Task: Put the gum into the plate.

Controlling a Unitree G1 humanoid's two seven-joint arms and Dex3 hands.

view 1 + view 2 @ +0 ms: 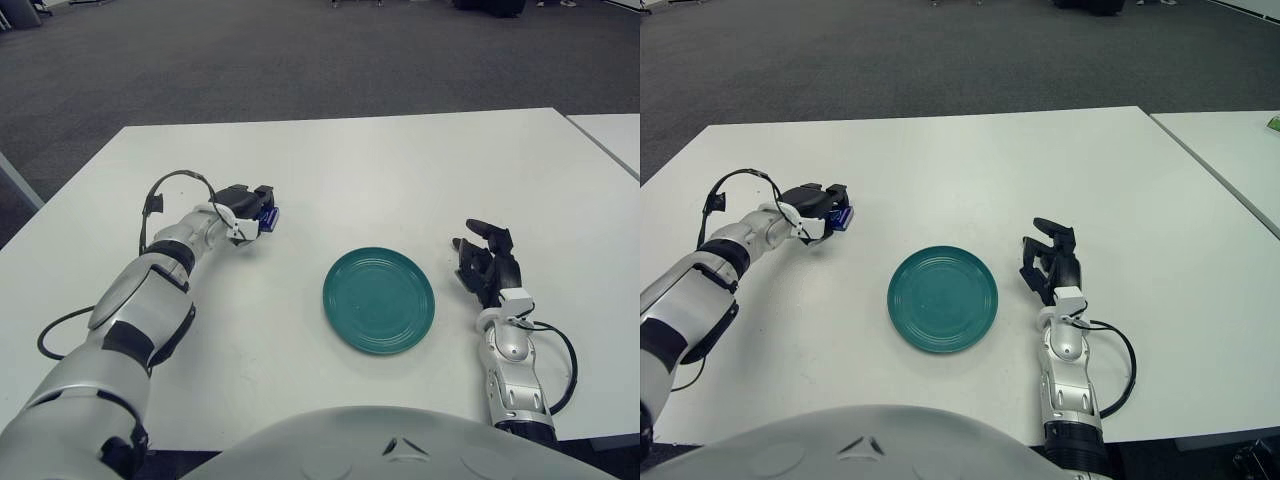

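A teal plate (379, 299) sits on the white table, near the front middle. My left hand (250, 208) is to the left of the plate and a little farther back, with its fingers curled around a small blue gum pack (269, 217). Only the pack's right end shows past the fingers. The pack is about a hand's width from the plate's left rim. My right hand (487, 262) shows to the right of the plate, fingers loosely spread and holding nothing.
The white table (400, 170) stretches behind the plate. A second white table (612, 135) stands at the far right. Black cables run along both forearms (558, 365). Dark carpet lies beyond the table's far edge.
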